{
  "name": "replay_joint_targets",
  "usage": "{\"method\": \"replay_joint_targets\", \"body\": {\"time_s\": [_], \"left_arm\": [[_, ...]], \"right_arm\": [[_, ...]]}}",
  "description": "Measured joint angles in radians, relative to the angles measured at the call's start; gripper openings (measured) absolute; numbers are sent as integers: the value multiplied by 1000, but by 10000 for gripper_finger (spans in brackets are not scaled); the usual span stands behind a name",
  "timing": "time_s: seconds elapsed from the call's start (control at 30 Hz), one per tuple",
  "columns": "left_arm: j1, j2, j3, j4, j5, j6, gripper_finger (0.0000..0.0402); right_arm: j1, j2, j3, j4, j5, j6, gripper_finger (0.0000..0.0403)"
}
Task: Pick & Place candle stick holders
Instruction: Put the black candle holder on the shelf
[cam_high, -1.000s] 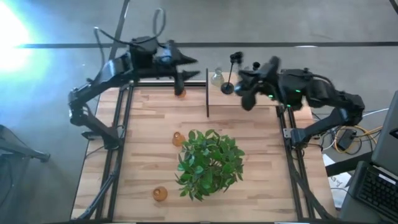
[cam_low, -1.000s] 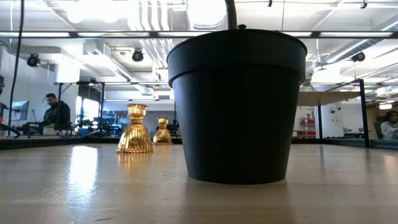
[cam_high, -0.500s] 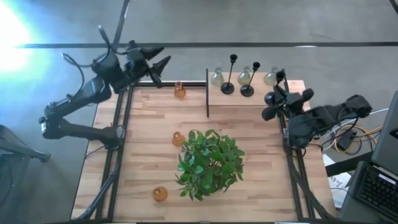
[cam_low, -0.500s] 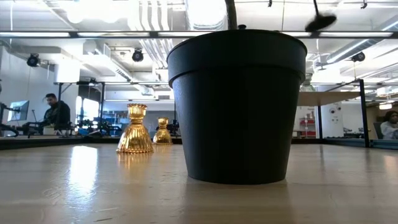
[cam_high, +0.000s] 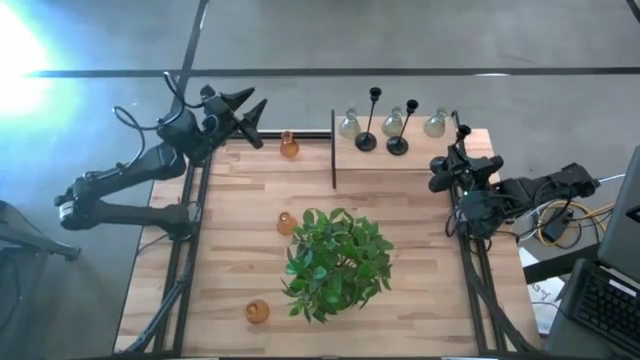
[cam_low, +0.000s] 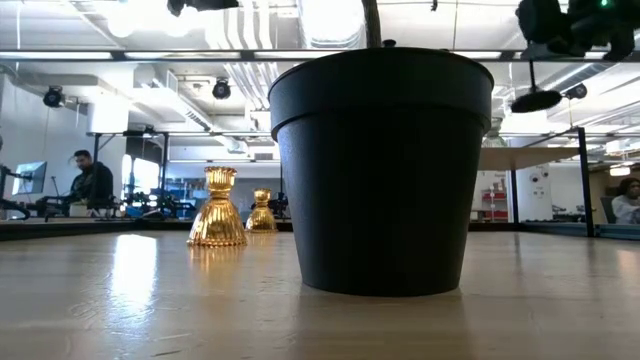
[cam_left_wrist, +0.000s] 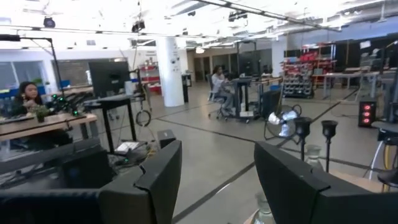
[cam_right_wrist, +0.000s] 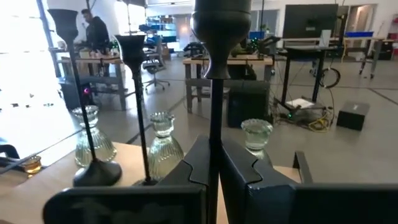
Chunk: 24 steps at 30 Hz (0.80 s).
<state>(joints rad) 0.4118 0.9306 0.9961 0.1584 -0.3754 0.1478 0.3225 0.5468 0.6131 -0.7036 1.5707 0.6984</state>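
My right gripper (cam_high: 452, 168) is shut on a black thin-stemmed candle stick holder (cam_right_wrist: 211, 93) above the table's far right part, beside the light board (cam_high: 470, 140). On that board stand two more black holders (cam_high: 367, 140) (cam_high: 398, 145) and three clear glass ones (cam_high: 348, 125) (cam_high: 393, 125) (cam_high: 435, 125). Three amber glass holders stand on the table (cam_high: 289, 148) (cam_high: 286, 223) (cam_high: 257, 312). My left gripper (cam_high: 240, 105) is open and empty beyond the table's far left corner. My right gripper pinches the black holder's thin stem (cam_right_wrist: 211, 134) between its two fingers, below the cup (cam_right_wrist: 222, 18). The fingers lie across the stem. The holder stands about upright in the hold, lifted clear; its round base (cam_low: 537, 100) hangs in the air.
A leafy plant (cam_high: 335, 262) in a black pot (cam_low: 380, 170) stands in the table's middle. A thin dark divider (cam_high: 333, 150) stands at the far edge, left of the board. People sit at desks in the room behind.
My right gripper has gone from over the board toward the table's right edge with the black holder, and the holder's base has come lower. My left gripper has drawn back from the amber holder at the far edge toward the table's left.
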Motion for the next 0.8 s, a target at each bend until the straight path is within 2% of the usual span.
{"method": "replay_joint_targets", "body": {"time_s": [0.33,0.47,0.63,0.8], "left_arm": [[0,20,-5,-38,-38,-2,206],[0,27,-5,-42,-45,-2,206],[0,36,-5,-42,-44,-2,206],[0,42,-5,-40,-44,-2,206]], "right_arm": [[-13,-98,-97,2,0,-9,8],[-13,-115,-95,0,-16,-86,8],[-13,-147,-39,19,-209,-187,8],[-15,-203,-22,203,-352,-455,8]]}}
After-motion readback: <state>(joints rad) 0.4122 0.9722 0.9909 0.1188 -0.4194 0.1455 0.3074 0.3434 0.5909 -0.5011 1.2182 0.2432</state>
